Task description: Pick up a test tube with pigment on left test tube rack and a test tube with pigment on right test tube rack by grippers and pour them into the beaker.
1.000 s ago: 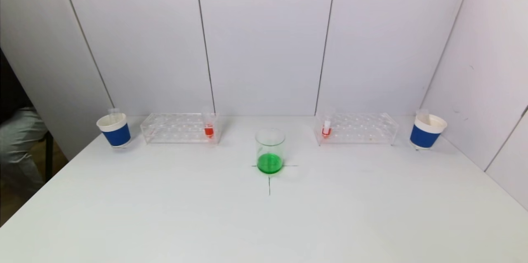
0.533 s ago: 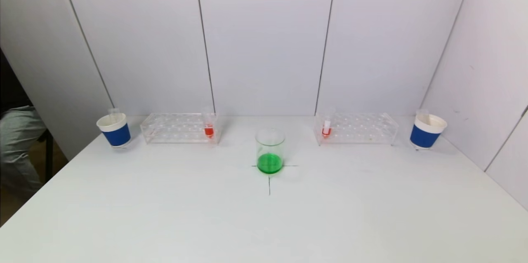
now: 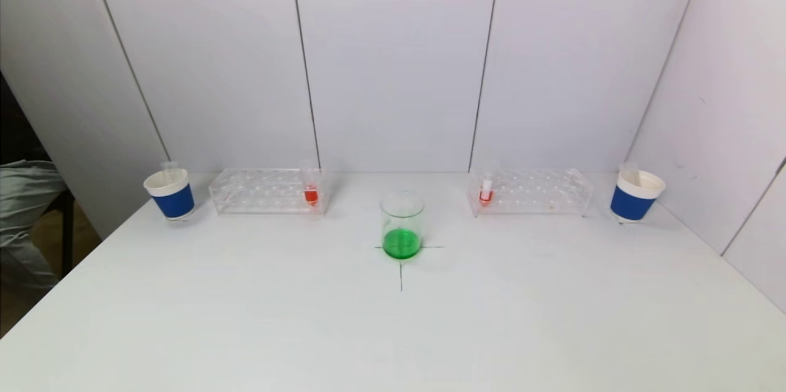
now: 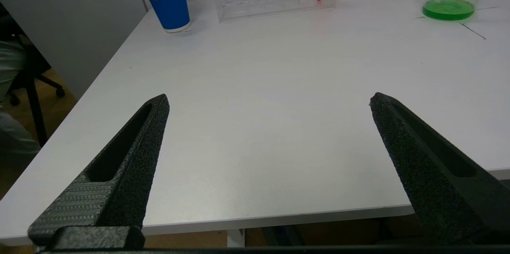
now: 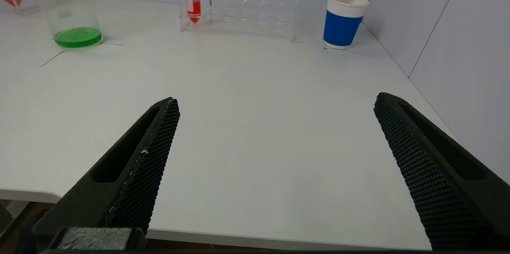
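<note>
left tool [image 4: 269,100]: held wide open, nothing gripped | right tool [image 5: 277,102]: held wide open, nothing gripped | beaker [image 3: 402,226]: centred on tabletop [image 3: 393,330]

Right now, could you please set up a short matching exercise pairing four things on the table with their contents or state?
Things:
1. beaker
2. left rack's tube
3. left paper cup
4. left pincer

States:
A. blue sleeve, beside a rack's outer end
B. red liquid, standing upright
C. open, above the table's near edge
D. green liquid, on a drawn cross

Pairs: 1-D, 2-B, 3-A, 4-C
</note>
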Tool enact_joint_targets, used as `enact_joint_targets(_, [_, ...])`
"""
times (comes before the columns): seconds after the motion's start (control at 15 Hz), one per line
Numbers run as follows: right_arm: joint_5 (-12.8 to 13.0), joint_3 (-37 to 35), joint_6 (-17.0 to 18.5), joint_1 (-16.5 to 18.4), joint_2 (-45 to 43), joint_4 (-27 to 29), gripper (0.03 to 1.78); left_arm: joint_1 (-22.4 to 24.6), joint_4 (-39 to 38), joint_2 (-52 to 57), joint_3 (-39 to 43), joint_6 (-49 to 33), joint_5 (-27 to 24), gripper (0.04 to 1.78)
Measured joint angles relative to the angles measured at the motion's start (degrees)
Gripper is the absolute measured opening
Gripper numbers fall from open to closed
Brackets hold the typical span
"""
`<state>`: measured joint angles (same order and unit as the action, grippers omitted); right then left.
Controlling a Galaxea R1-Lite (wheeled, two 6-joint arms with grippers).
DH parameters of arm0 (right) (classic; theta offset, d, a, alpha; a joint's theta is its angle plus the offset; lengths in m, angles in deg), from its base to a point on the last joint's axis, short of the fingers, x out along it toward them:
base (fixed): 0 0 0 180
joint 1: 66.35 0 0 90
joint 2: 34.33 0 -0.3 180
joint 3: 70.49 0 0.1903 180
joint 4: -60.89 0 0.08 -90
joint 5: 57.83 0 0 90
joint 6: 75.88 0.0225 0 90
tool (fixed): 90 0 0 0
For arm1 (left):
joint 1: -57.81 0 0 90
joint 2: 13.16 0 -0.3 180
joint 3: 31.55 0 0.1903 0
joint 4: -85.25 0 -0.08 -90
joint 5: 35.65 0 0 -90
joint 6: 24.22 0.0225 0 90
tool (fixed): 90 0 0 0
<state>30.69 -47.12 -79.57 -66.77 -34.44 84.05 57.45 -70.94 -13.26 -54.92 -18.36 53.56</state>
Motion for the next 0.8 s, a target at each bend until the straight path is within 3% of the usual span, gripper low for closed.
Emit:
enact_joint_targets(0.47, [1.3, 0.0, 4.7, 0.0, 0.0, -0.2, 1.78, 0.0, 0.0, 0.0, 0.0, 0.0, 0.0, 1.76])
enact_joint_targets(0.8, [2.1, 0.0, 5.3, 0.0, 0.0, -0.3, 1.77, 0.0, 0.0, 0.0, 0.0, 0.0, 0.0, 1.76])
